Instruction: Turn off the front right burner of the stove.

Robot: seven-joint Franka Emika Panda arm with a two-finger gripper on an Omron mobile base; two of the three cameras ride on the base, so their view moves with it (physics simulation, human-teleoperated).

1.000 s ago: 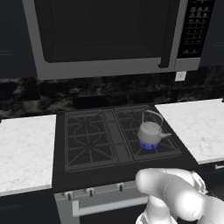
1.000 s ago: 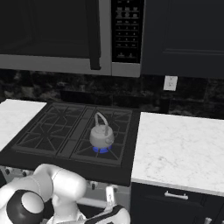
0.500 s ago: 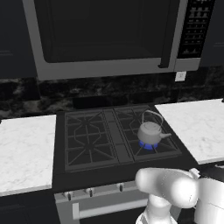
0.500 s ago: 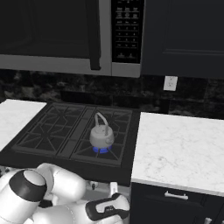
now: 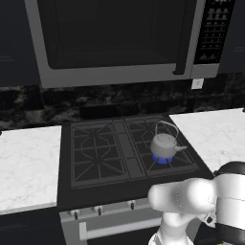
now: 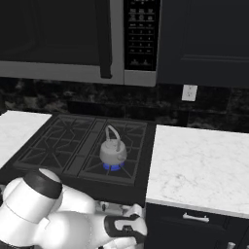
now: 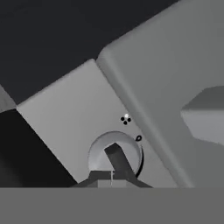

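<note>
The stove (image 5: 103,189) is a black gas cooktop with four star grates. Its front right burner (image 5: 161,160) burns with a blue flame (image 6: 113,167) under a small grey kettle (image 5: 165,145). In the hand view a round silver knob (image 7: 101,154) with a raised dark bar sits on the stove's silver front panel (image 7: 74,113). My gripper (image 7: 111,178) is right at the lower end of that bar, its fingertips drawn together and shut with nothing between them. In the right base view my hand is low against the panel's right end (image 6: 127,224).
A large microwave (image 5: 119,40) hangs above the cooktop. White marble counters lie to the left (image 5: 26,160) and right (image 6: 199,165). Four other knobs (image 5: 98,209) line the panel. A dark cabinet drawer with a handle (image 6: 197,218) is under the right counter.
The arm's elbow has moved up and to the right, and the hand has crept up closer to the right end of the stove's front panel. The kettle and flame are unchanged.
</note>
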